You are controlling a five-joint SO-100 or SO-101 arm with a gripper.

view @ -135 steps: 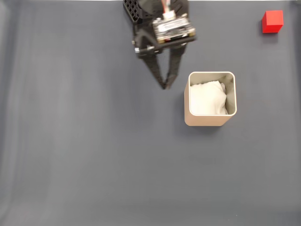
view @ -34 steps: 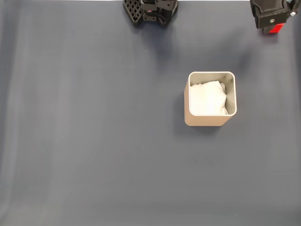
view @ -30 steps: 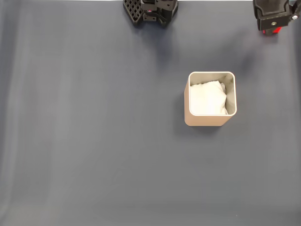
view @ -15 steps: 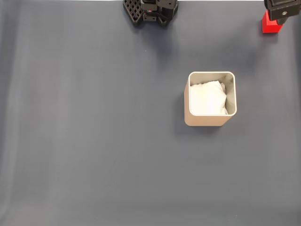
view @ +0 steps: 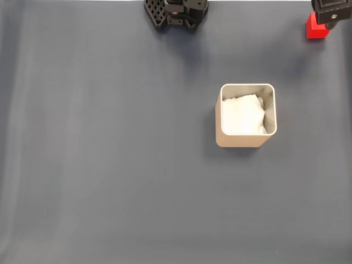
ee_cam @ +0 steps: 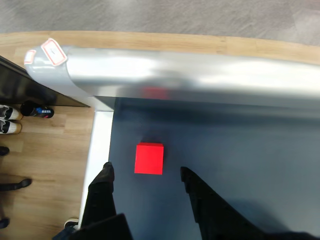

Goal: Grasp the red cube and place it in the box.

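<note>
Hovering above the bench's far right corner as the fixed view shows it, the hand (ee_cam: 145,175) has its two dark fingers spread wide, well wider than the red cube (ee_cam: 149,158), and holds nothing. In the wrist view the left fingertip (ee_cam: 106,170) and the right fingertip (ee_cam: 186,175) stand on either side of the cube and slightly short of it, with clear gaps between them and the cube; neither touches it. How high the fingers are above the surface cannot be told.

The red cube sits flat on the dark grey cover of the bench (ee_cam: 240,165), close to the bench's edge, where a white strip (ee_cam: 100,145) borders the cover and a shiny silver rail (ee_cam: 190,75) runs along the adjoining edge, carrying a faint red reflection. In the fixed view the cube (view: 315,30) lies at the far right corner, partly covered by the black body of the hand (view: 331,10).

The box (view: 246,140) stands upright well apart from the cube, right of the middle of the bench (view: 110,165), its white padding (view: 242,115) visible inside. The arm's black base (view: 175,12) sits at the far edge, near the middle.
</note>
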